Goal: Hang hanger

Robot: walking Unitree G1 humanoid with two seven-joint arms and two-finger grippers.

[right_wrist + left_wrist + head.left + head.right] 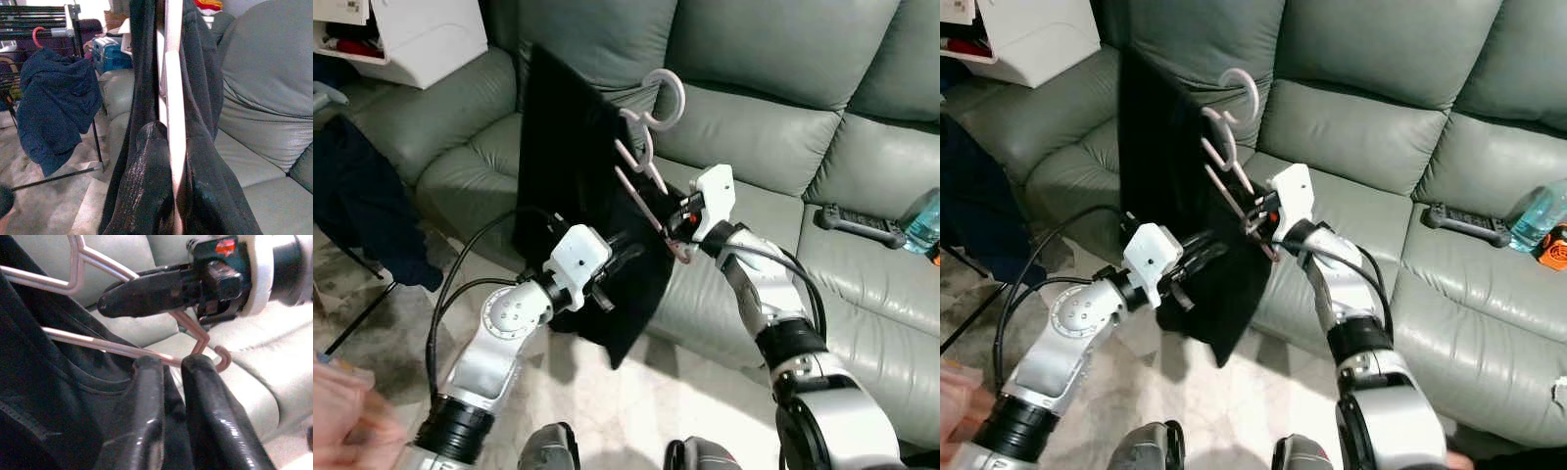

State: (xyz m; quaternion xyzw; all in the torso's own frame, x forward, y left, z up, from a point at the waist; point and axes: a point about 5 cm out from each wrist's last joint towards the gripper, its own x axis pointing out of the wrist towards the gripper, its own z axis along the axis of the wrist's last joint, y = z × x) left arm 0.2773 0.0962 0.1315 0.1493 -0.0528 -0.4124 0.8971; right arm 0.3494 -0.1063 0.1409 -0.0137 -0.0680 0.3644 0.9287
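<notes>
A pale pink hanger [651, 162] with a black garment [568, 186] draped on it is held up in front of the grey-green sofa [754, 127], its hook [668, 96] pointing up. My right gripper [674, 227] is shut on the lower end of the hanger's bar [173, 98], which runs up between its fingers. From the left, my left gripper [628, 257] reaches in, and its fingers [146, 401] are slightly apart in front of the black garment just below the hanger's bar [93, 343]. The cloth hides little of the hanger's frame.
On the sofa seat at the right lie a black remote [862, 225] and a water bottle [925, 220]. A clothes rack [49, 19] with a dark blue garment [54, 112] stands to the left. A white box [421, 34] sits beyond the sofa arm. A person's blurred hand [342, 416] is at lower left.
</notes>
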